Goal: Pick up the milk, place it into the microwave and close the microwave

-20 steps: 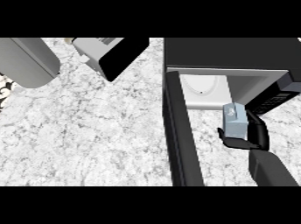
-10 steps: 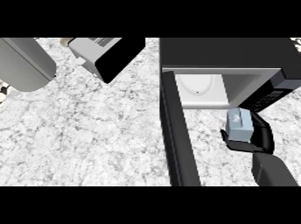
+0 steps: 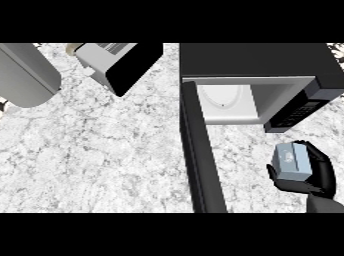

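Now the right hand [image 3: 308, 175] has its fingers clamped on the milk [image 3: 291, 161] outside the microwave [image 3: 260, 75], so it could clip the control panel [image 3: 300, 111] going in.

Black right hand [image 3: 313, 176] with thick fingers, dark forearm behind.

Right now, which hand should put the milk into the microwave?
Right. The right hand already has its fingers curled round the milk, just in front of the open microwave. The left hand isn't in view.
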{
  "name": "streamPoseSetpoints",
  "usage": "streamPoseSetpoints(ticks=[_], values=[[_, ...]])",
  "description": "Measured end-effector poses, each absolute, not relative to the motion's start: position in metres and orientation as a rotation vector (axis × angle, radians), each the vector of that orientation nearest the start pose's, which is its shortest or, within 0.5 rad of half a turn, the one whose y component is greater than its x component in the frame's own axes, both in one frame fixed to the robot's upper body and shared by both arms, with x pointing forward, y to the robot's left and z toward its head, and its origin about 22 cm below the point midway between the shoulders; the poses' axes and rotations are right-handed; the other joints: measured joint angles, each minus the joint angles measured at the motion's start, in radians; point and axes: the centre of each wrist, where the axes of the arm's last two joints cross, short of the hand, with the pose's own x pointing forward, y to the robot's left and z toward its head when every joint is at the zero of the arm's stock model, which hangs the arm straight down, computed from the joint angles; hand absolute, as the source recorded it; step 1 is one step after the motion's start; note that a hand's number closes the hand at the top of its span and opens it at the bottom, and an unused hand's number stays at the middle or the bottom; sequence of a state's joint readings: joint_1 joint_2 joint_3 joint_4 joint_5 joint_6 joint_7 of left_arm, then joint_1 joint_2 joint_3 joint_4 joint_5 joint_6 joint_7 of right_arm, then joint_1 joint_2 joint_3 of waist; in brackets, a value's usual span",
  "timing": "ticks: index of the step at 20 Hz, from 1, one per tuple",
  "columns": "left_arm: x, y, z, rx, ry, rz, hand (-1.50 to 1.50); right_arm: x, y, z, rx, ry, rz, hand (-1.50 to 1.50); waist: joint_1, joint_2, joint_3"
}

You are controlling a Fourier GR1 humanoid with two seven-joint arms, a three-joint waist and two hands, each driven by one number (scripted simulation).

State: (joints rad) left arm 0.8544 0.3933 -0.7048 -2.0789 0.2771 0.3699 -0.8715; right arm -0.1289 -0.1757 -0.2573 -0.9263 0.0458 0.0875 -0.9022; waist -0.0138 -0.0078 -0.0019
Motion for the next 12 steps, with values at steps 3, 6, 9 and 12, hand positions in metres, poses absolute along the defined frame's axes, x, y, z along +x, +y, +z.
streamPoseSetpoints(ticks=[3, 6, 9, 12], values=[[0.008, 0.18, 0.021, -0.104, -1.907, 0.242, -1.5, 0.223, -0.33, -0.088, -0.161, -1.965, 0.067, 1.5, 0.003, 0.001, 0.0], [0.012, 0.18, 0.019, -0.096, -1.911, 0.257, -1.5, 0.21, -0.323, -0.077, -0.065, -1.972, 0.026, 1.5, 0.002, 0.001, 0.0], [0.01, 0.182, 0.016, -0.09, -1.911, 0.273, -1.5, 0.206, -0.308, -0.064, 0.036, -1.975, -0.038, 1.5, 0.005, 0.001, 0.0], [0.01, 0.184, 0.017, -0.091, -1.91, 0.271, -1.5, 0.206, -0.293, -0.049, 0.077, -1.984, -0.071, 1.5, 0.009, 0.003, 0.001]])
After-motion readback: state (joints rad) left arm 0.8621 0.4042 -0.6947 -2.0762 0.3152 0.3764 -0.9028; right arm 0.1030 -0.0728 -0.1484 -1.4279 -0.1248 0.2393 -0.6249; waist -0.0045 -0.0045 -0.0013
